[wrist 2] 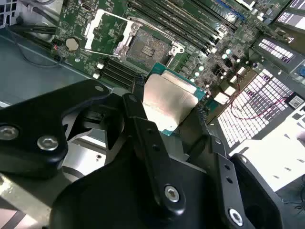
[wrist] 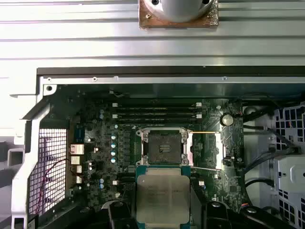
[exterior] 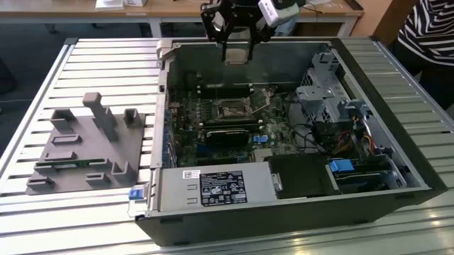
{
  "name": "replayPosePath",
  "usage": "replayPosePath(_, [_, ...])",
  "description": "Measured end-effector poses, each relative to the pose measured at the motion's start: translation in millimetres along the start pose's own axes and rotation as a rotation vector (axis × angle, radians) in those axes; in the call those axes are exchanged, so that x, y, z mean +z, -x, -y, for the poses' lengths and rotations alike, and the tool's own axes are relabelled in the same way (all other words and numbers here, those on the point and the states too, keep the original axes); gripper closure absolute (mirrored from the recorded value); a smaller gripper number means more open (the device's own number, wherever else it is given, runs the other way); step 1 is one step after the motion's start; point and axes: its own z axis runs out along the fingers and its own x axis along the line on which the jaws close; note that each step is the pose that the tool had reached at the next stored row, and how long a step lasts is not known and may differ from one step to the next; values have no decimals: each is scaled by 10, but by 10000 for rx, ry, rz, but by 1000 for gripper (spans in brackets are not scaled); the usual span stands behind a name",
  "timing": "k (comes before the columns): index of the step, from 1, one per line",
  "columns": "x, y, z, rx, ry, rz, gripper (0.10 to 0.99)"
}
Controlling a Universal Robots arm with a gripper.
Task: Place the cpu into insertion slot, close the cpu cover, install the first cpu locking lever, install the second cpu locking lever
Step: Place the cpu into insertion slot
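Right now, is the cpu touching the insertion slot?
Apart. In the exterior view the tool hangs high over the case; in the second wrist view it grips the cpu, with the insertion slot well beyond.

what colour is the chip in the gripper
Chip: silver-grey top, green rim; best in first wrist view.

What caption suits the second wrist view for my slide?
Jaws grip the silver chip by two edges; beyond it lie the green board and its open socket.

silver-grey cpu [wrist: 162, 193], green motherboard [wrist 2: 76, 24]; black claw [exterior: 236, 57]
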Motion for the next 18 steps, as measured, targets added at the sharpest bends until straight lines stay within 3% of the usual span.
replayPosePath(11, [0,1,0,75,1,7,545])
replayPosePath(18, [5,0,-1,952,8,86,545])
